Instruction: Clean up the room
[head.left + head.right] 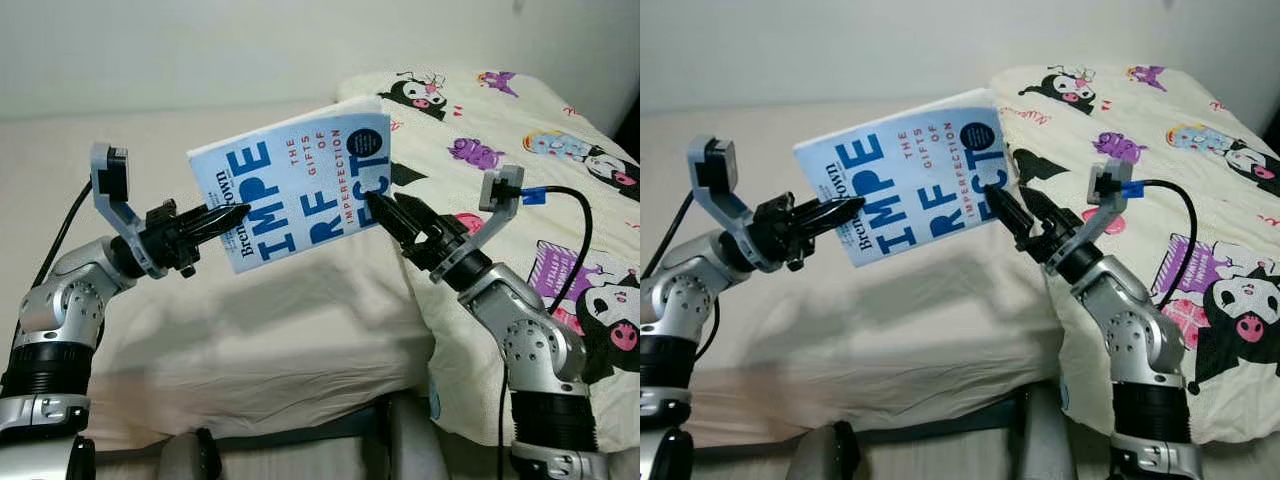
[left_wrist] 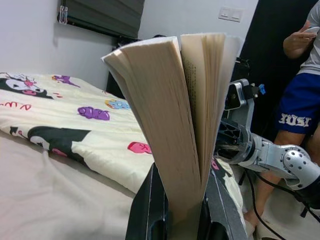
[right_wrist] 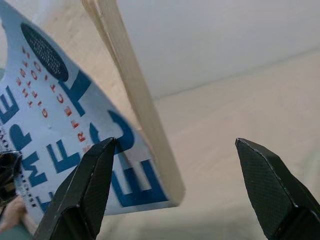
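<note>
Close to us, our left gripper pinches the blue book tight by its bottom edge. We hold it up in the air over the bed. Our right gripper is at the book's other corner, fingers spread wide, not holding. Farther back lies the cartoon blanket. We think the book is picked up but not put away yet.

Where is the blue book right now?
The blue book hangs above the bed, clamped by the left gripper, with the open right gripper at its opposite edge.
</note>
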Motion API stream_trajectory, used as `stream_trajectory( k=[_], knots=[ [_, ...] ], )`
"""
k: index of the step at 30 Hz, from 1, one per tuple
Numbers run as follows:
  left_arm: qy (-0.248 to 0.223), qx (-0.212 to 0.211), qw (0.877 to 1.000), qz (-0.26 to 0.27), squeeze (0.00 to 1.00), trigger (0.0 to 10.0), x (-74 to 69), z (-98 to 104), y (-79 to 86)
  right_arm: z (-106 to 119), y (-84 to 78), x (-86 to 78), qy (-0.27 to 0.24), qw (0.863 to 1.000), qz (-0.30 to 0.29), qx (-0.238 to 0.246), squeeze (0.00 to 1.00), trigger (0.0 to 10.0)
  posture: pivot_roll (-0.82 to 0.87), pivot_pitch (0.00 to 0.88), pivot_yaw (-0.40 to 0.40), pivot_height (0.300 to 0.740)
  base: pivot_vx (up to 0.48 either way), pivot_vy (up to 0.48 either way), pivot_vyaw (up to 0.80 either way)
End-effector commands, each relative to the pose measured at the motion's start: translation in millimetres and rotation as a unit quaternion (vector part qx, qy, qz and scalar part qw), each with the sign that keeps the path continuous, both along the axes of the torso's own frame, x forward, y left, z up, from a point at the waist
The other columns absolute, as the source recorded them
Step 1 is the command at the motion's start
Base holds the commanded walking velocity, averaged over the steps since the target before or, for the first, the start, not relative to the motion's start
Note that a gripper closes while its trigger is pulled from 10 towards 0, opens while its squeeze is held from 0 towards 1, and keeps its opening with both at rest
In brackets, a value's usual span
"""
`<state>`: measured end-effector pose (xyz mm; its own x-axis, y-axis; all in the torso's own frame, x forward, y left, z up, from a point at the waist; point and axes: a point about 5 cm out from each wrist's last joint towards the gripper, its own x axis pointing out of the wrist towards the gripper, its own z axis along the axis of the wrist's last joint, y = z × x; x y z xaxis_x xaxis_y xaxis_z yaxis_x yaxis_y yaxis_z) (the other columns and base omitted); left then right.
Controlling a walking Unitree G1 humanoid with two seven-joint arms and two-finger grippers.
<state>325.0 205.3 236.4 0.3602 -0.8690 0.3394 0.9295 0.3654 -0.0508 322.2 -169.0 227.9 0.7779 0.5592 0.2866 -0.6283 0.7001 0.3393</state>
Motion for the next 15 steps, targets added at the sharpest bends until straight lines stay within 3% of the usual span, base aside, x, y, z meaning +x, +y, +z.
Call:
stream_trajectory(
  k=[1,7,15],
  knots=[
    [-0.031,0.014,0.999,0.003,0.0,0.0,-0.6,13.1,6.2,-0.2,-3.4,-1.6,-0.006,1.0,-0.008,-0.002,0.0,10.0,-0.08,0.107,0.066,0.461,0.0,0.0,0.0],
    [-0.035,0.05,0.998,-0.031,0.0,0.0,-2.1,12.5,0.1,2.7,-3.6,-14.3,-0.031,0.998,0.039,-0.035,0.0,10.0,-0.08,0.105,0.069,0.461,0.0,0.0,0.0],
    [-0.031,0.079,0.994,-0.071,0.0,0.0,-5.1,4.7,-13.4,-3.8,-10.3,-20.0,-0.023,0.996,0.064,-0.052,0.0,10.0,-0.08,0.1,0.065,0.461,0.0,0.0,0.0]
  ],
)
